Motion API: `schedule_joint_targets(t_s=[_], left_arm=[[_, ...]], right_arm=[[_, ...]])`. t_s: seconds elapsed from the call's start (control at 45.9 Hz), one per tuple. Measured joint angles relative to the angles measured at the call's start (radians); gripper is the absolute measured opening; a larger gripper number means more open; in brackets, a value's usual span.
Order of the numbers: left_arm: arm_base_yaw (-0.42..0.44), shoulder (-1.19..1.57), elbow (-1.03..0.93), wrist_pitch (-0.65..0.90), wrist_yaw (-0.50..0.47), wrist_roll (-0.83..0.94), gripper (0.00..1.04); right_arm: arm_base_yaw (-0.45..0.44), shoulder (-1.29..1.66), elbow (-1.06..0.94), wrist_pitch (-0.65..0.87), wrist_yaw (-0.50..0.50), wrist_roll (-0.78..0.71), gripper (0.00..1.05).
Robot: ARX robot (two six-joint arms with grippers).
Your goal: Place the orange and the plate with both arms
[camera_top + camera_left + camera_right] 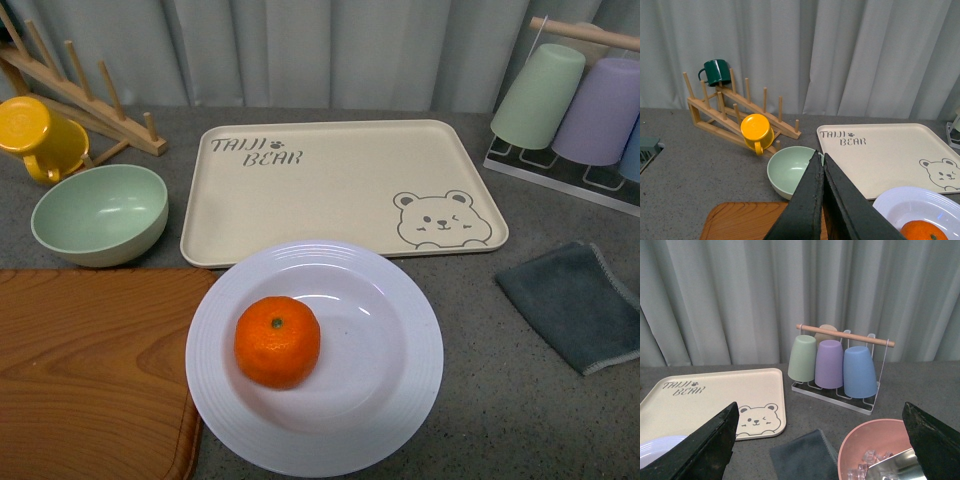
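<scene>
Orange lies loose in the plate and could be rolled out should the plate be tilted. Left tool is clenched, empty; right tool is spread wide.

Soft, even, fairly bright light falls from above in all three views. The glossy round white ribbed plate shows short glare streaks toward 12 o'clock of its well and a faint lilac cast (the white balance runs cool). The small round bright-orange fruit throws only a weak shadow at its base. The front view is slightly grainy. In the wrist views the black left end effector and right end effector read as dark, low-detail shapes.
</scene>
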State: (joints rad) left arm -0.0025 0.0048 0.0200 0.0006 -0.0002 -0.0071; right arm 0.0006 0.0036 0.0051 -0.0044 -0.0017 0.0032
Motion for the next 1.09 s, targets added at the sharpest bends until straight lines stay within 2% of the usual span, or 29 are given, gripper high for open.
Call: schedule_joint_targets(t_s=[0.065, 0.24, 0.588, 0.654, 0.784, 0.959, 1.089], left_arm=[[0.000, 0.000, 0.000, 0.000, 0.000, 0.000, 0.11], [0.000, -0.001, 0.000, 0.000, 0.000, 0.000, 0.47], [0.000, -0.001, 0.000, 0.000, 0.000, 0.001, 1.00], [0.000, -0.001, 0.000, 0.000, 0.000, 0.002, 0.98], [0.000, -0.001, 0.000, 0.000, 0.000, 0.002, 0.98], [0.000, -0.001, 0.000, 0.000, 0.000, 0.002, 0.98], [0.000, -0.001, 0.000, 0.000, 0.000, 0.002, 0.98]], right_arm=[[0.000, 0.000, 0.000, 0.000, 0.000, 0.000, 0.96], [0.000, 0.000, 0.000, 0.000, 0.000, 0.000, 0.96], [0.006, 0.016, 0.011, -0.035, 0.016, -0.010, 0.96], [0.031, 0.116, 0.043, -0.087, 0.054, -0.018, 0.96], [0.037, 0.325, 0.052, 0.041, 0.052, -0.007, 0.96], [-0.031, 0.690, 0.112, 0.262, -0.030, 0.026, 0.96], [-0.060, 0.937, 0.184, 0.310, -0.114, 0.056, 0.96]])
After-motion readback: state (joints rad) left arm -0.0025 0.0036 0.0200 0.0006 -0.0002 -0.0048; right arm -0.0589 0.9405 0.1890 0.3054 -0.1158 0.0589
